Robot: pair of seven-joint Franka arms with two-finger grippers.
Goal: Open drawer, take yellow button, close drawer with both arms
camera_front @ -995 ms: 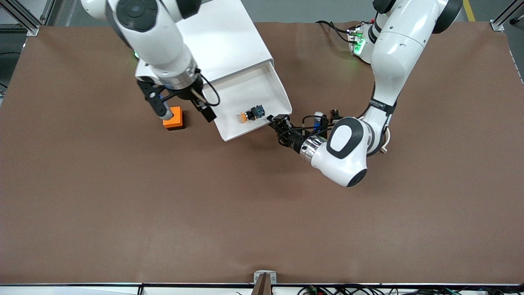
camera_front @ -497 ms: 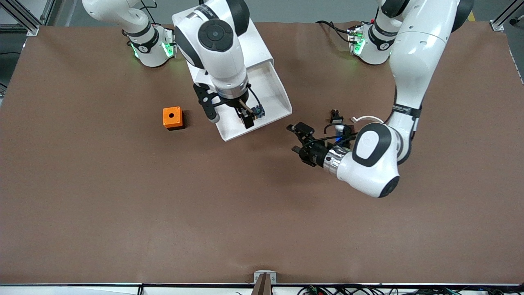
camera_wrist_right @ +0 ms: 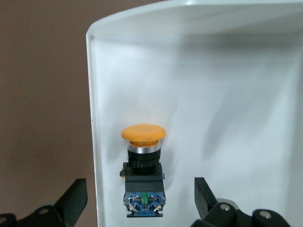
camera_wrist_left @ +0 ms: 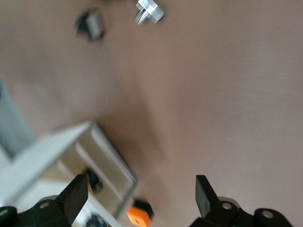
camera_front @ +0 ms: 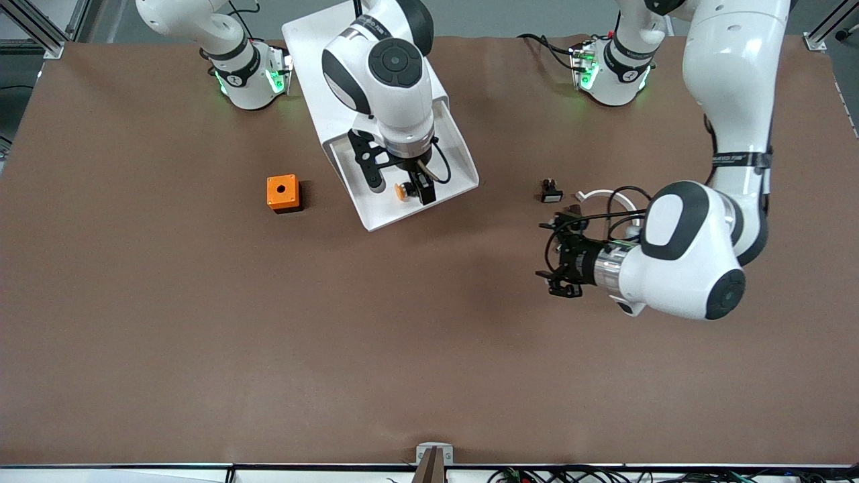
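White drawer [camera_front: 463, 161]; orange-capped button [camera_wrist_right: 143, 170] (black body, blue end); orange cube [camera_front: 282, 193]; brown table [camera_front: 201, 335]; white arms, black grippers.

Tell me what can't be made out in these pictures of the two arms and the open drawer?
- Front view: the right claw covers most of the button in the drawer; only its orange cap shows.
- Front view: the right arm hides much of the cabinet; no lower drawers show.
- Front view: the small black-and-white part is too small to identify.
- Left wrist view: blurred; the left claw is cut off by the picture's edge.
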